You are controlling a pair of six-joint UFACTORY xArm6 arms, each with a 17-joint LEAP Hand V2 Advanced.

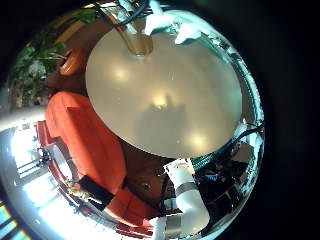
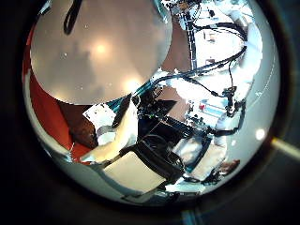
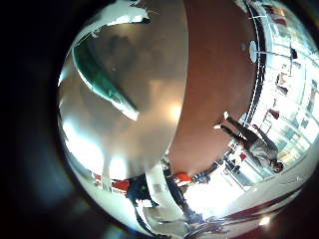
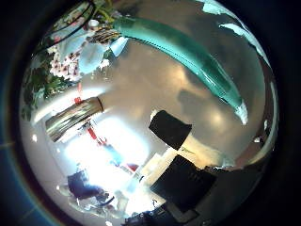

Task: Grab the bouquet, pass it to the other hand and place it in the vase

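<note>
The bouquet (image 4: 179, 52) lies on the round table (image 4: 188, 94), flower heads (image 4: 80, 47) at one end and a long wrapped stem at the other. It stretches across the right thumb side palm view, close under my right hand. That hand's fingers (image 4: 169, 127) stand straight, away from the stem. The stem also shows in the right little finger side palm view (image 3: 105, 75). The shiny vase (image 4: 75, 118) stands beside the flowers. In the left little finger side palm view the vase (image 1: 135, 40) is at the table's far edge, my left hand's own fingers beside it. My left hand's fingers (image 2: 122, 127) are relaxed and hold nothing.
The round table (image 1: 165, 95) fills the middle of the left little finger side palm view. A sofa (image 1: 85, 140) stands beside it. A leafy plant (image 1: 40, 60) is near the vase side of the table. An arm (image 1: 185, 205) rises beside the table.
</note>
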